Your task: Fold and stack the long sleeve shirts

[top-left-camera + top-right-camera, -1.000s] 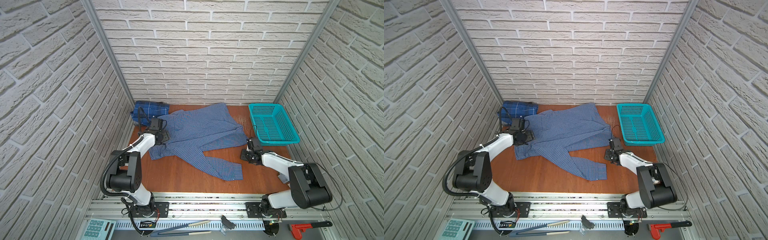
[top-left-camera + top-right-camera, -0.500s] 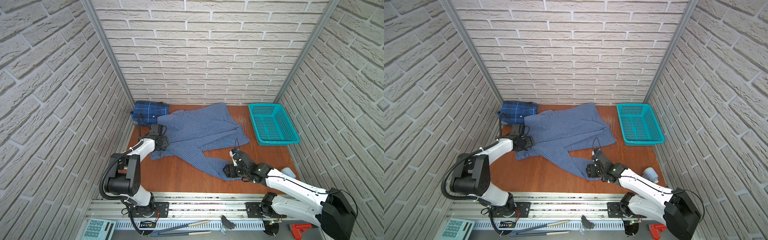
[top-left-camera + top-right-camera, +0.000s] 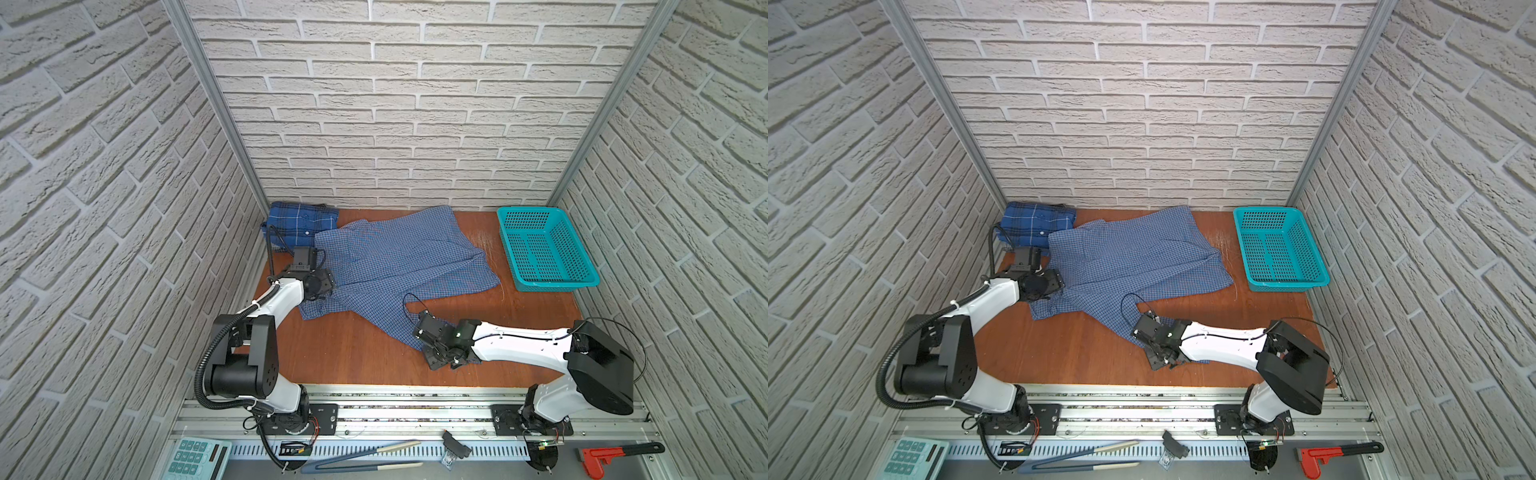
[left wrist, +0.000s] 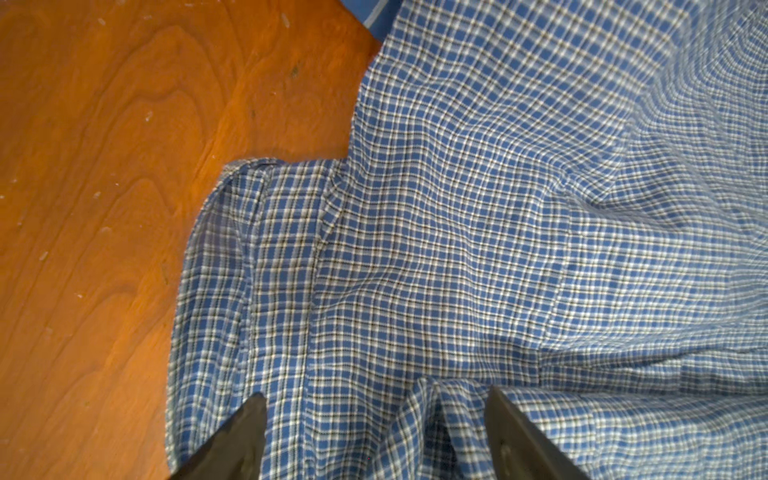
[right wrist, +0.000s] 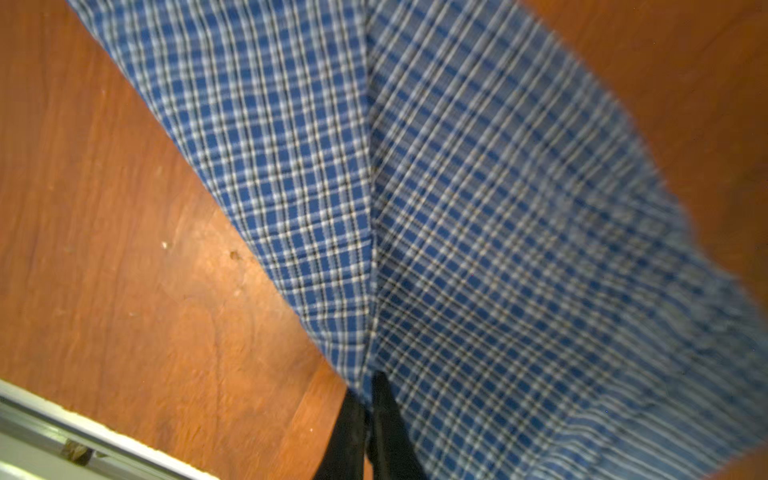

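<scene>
We have the light-blue check shirt (image 3: 399, 257) spread open across the middle of the bench (image 3: 345, 357). Its body reaches toward the back edge, and one long sleeve (image 3: 386, 322) trails diagonally toward the front edge. The darker plaid shirt (image 3: 297, 220) lies as a compact folded block in the back left corner, seemingly touching the check shirt's near edge. We judge it finished and waiting as the base of the stack. The teal basket (image 3: 552, 286) sits in the back right corner, apart from the cloth and empty.

Our right gripper (image 5: 368, 386) is clamped tight on the sleeve close to its end, near the front edge. The wrist view shows the cloth pinched into a crease that runs away from the closed fingers. We hold it there, we think, so that the sleeve can be carried back over the body.

Our left gripper (image 4: 376, 401) sits low on the shirt's left side with its jaws wide apart. They straddle a small raised ridge of fabric without gripping it, probably placed to pin or take that side while the sleeve moves. The fold itself is not yet made.
</scene>
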Tool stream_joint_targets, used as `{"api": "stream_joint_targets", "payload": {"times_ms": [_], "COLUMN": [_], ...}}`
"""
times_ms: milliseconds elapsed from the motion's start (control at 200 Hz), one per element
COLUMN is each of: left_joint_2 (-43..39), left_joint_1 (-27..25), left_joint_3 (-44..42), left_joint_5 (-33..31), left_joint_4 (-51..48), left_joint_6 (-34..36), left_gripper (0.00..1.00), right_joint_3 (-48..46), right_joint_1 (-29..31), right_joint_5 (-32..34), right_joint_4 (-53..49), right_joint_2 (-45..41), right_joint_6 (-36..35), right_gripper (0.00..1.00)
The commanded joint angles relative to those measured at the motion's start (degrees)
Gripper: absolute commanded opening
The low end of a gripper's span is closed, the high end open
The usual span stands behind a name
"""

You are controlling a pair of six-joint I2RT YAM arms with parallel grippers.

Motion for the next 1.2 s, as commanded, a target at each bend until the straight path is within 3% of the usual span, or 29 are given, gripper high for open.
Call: {"api": "stream_joint_targets", "payload": {"times_ms": [0, 130, 355, 485, 555, 630, 675, 835, 930, 990, 1060, 1195], "left_joint_2": [-2.2, -3.09, -3.41, -3.78, -4.59, -5.73, -6.32, -7.35, -6.09, -4.71, -3.52, -2.18], "left_joint_1": [1.39, 2.86, 4.46, 4.09, 4.13, 4.01, 3.7, 1.28, -0.23, -0.78, -1.71, -3.76], "left_joint_3": [1.75, 2.11, 2.74, 2.85, 2.34, 0.82, -0.19, -2.18, -2.02, -1.4, -0.73, 0.8], "left_joint_5": [1.01, 1.1, 5.52, 5.52, 4.74, 5.55, 6.2, 5.21, 4.76, 5.27, 5.4, 5.34], "left_joint_4": [0.78, 1.04, 3.7, 3.1, 2.47, 3.09, 3.53, 3.94, 4.96, 5.58, 6.53, 8.76], "left_joint_6": [1.39, 1.39, 0.84, 1.66, 2.04, 1.66, 1.57, 1.39, 0.78, -0.02, -1.15, -4.09], "left_gripper": [0.82, 0.82, 0.8, 0.8, 0.81, 0.81, 0.81, 0.81, 0.81, 0.8, 0.8, 0.84], "right_joint_3": [12.39, 25.99, 53.08, 67.47, 73.88, 77.79, 80.04, 72.63, 54.4, 43.31, 37.51, 35.97], "right_joint_1": [-1.68, -10.38, -25.19, -31.83, -33.53, -35.34, -35.95, -34.83, -30.72, -26.67, -23.9, -21.87], "right_joint_5": [7.39, 1.93, -2.04, -7.04, -4.31, -5.65, -6.16, -7.79, -15.3, -15.62, -11.14, -10.93], "right_joint_4": [-9.85, -7.81, -13.02, -15.43, -17.92, -19.74, -21.67, -19.45, -4.77, 5.77, 9.34, 12.71], "right_joint_2": [0.57, 8.67, 29.38, 40.77, 45.43, 47.99, 48.42, 38.11, 26.51, 20.59, 19.15, 22.6], "right_joint_6": [-4.97, -18.24, -33.58, -35.48, -34.53, -33.97, -32.82, -27.64, -26.48, -24.29, -18.32, -12.78], "right_gripper": [0.06, 0.06, 0.06, 0.09, 0.1, 0.29, 0.31, 0.42, 0.51, 0.56, 0.6, 0.6]}}
